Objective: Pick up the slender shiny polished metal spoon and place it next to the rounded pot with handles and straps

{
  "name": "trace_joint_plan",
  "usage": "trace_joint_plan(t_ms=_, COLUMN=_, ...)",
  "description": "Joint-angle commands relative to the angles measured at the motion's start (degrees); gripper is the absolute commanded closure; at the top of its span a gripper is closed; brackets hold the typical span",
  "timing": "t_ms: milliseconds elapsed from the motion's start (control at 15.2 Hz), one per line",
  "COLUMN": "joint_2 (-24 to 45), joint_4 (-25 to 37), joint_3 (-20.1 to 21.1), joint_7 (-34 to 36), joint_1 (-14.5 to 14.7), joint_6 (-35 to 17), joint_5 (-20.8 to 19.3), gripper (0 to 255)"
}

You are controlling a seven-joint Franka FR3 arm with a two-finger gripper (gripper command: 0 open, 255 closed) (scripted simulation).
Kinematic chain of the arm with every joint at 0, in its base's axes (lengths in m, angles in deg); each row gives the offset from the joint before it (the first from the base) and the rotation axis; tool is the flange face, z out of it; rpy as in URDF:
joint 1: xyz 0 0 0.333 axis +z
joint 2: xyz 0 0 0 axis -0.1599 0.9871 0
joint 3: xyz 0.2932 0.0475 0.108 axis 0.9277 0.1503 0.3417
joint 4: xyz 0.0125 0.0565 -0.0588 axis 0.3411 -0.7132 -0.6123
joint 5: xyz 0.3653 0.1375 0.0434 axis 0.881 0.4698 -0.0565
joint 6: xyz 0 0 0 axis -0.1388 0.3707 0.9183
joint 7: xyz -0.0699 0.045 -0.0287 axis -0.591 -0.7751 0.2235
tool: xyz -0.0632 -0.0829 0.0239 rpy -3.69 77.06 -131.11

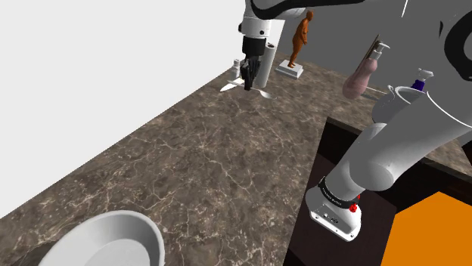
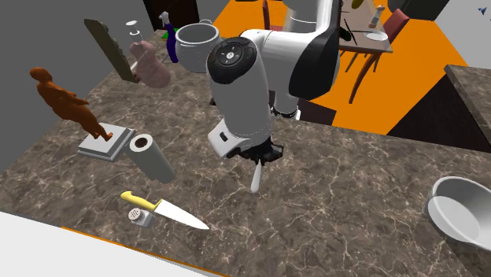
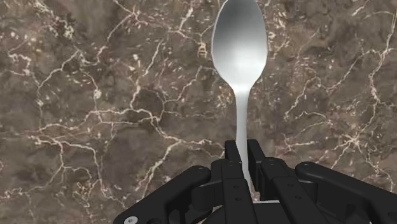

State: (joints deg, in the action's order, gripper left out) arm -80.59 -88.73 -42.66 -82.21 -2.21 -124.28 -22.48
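Observation:
A shiny metal spoon (image 3: 240,44) lies level in my black gripper (image 3: 243,162), whose fingers are shut on its thin handle. In the second exterior view the spoon (image 2: 256,179) lies flat along the brown marble countertop (image 2: 354,181) below the gripper (image 2: 258,156). In the shoulder view the gripper (image 1: 248,79) and spoon (image 1: 262,93) are over the counter's far end. The rounded white pot with handles (image 2: 197,41) stands at the counter's back edge, well away from the spoon, and also appears behind my arm (image 1: 405,98).
A yellow-handled knife (image 2: 161,208) and a small shaker (image 2: 140,215) lie near the wall. A white roll (image 2: 152,156), an orange figurine (image 2: 71,102), a pink dispenser (image 2: 149,63) and a blue bottle (image 2: 169,43) stand nearby. A grey bowl (image 2: 460,208) sits far off.

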Motion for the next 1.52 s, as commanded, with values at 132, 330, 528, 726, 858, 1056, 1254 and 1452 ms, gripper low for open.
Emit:
trace_joint_plan(t_ms=132, joint_2=-0.4, joint_4=2.7, joint_3=0.0, joint_7=0.3, joint_1=0.0, joint_6=3.1, joint_5=-0.1, gripper=255)
trace_joint_plan(t_ms=330, joint_2=-0.4, joint_4=4.9, joint_3=-0.1, joint_7=0.6, joint_1=0.0, joint_6=5.4, joint_5=-0.1, gripper=255)
trace_joint_plan(t_ms=528, joint_2=-0.4, joint_4=7.3, joint_3=-0.1, joint_7=0.8, joint_1=0.0, joint_6=7.7, joint_5=-0.1, gripper=255)
trace_joint_plan(t_ms=726, joint_2=-0.3, joint_4=9.7, joint_3=-0.1, joint_7=1.0, joint_1=0.0, joint_6=10.0, joint_5=-0.1, gripper=255)
trace_joint_plan(t_ms=858, joint_2=-0.1, joint_4=11.5, joint_3=-0.1, joint_7=1.2, joint_1=0.0, joint_6=11.5, joint_5=-0.1, gripper=255)
trace_joint_plan(t_ms=1056, joint_2=0.3, joint_4=14.1, joint_3=-0.2, joint_7=1.4, joint_1=0.0, joint_6=13.9, joint_5=-0.1, gripper=255)
trace_joint_plan(t_ms=1254, joint_2=-2.7, joint_4=11.3, joint_3=-1.4, joint_7=-0.6, joint_1=-1.0, joint_6=14.2, joint_5=-0.8, gripper=255)
trace_joint_plan(t_ms=1452, joint_2=-6.9, joint_4=7.4, joint_3=-3.3, joint_7=-3.7, joint_1=-2.4, joint_6=14.7, joint_5=-2.2, gripper=255)
